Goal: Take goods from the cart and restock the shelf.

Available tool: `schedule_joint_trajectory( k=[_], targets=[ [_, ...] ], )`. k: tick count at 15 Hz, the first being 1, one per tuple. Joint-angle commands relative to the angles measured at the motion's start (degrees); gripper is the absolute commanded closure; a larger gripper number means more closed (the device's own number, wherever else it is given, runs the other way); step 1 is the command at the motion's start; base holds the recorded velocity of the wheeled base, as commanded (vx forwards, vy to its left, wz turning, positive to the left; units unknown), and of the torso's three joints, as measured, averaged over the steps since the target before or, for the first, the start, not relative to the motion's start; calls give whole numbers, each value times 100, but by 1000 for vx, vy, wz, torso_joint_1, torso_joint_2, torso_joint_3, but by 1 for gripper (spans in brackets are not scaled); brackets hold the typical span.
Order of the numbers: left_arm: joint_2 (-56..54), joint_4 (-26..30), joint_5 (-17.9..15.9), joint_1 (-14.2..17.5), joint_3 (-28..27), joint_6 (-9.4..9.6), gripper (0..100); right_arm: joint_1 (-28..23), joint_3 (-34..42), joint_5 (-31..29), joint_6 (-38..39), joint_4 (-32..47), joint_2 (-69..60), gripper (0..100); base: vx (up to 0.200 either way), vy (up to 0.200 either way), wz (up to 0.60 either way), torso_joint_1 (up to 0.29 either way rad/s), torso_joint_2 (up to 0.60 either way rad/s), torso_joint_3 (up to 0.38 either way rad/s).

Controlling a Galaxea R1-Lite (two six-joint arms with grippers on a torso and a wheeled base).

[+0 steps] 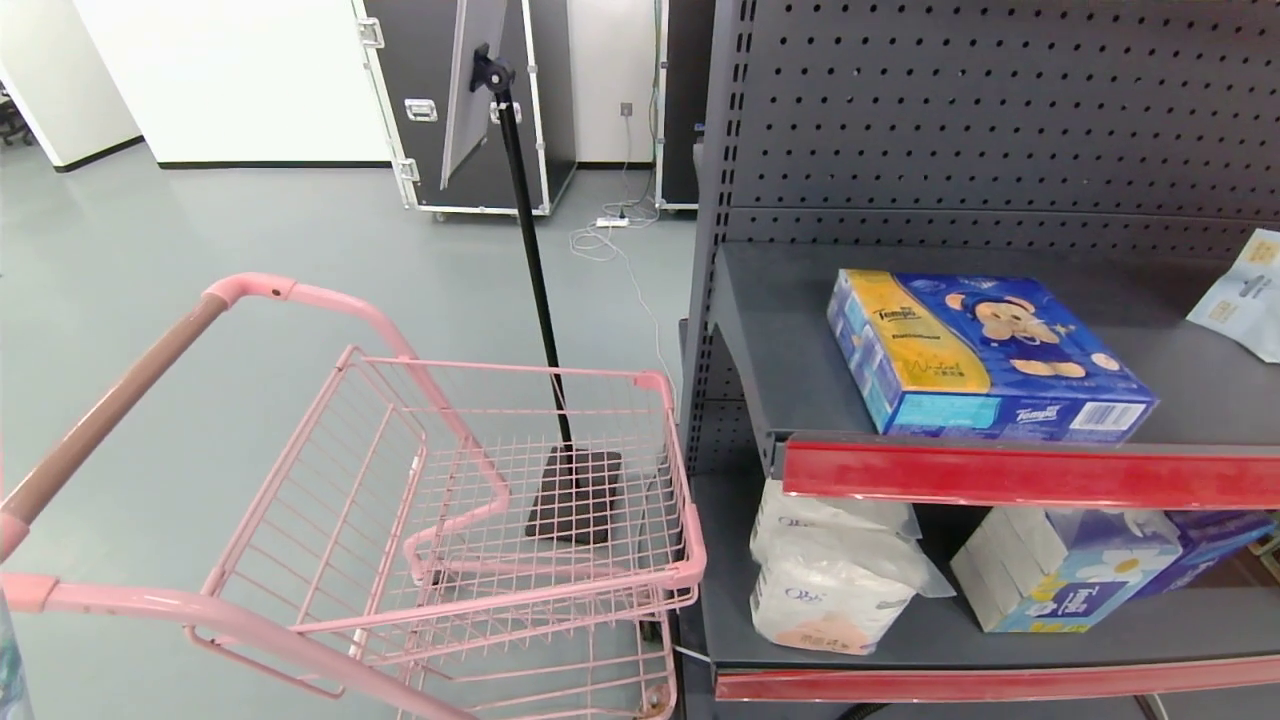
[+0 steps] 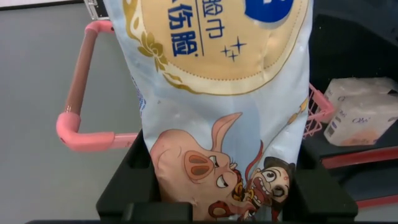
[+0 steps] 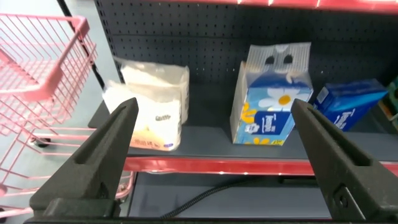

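Here, the left tool (image 2: 225, 180) clamps a cartoon-printed packet (image 2: 217, 81); the right tool (image 3: 214, 112) stands open.

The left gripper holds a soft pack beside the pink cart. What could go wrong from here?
1. The left gripper pinches the soft pack at one end only, so it may sag or slip out.
2. The pink cart stands close beside it; a swing could snag the rim.
3. The blue tissue box lies near the upper shelf's red edge; the pack could bump it.
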Motion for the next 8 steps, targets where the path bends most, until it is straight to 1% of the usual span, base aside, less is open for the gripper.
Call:
schedule_joint_trajectory(
  k=[1,4,6,8],
  targets=[
    [30,-8,1,2,-15,2,100,-1,0,1,-3,1,8,0,0,0,0,183,-549,-369],
    [65,-193,1,2,-7,20,100,-1,0,1,-3,1,8,0,0,0,0,201,-579,-378],
    [65,-201,1,2,-7,108,100,-1,0,1,-3,1,8,0,0,0,0,222,-588,-366],
    [56,-201,1,2,-7,169,100,-1,0,1,-3,1,8,0,0,0,0,178,-459,-283]
  ],
)
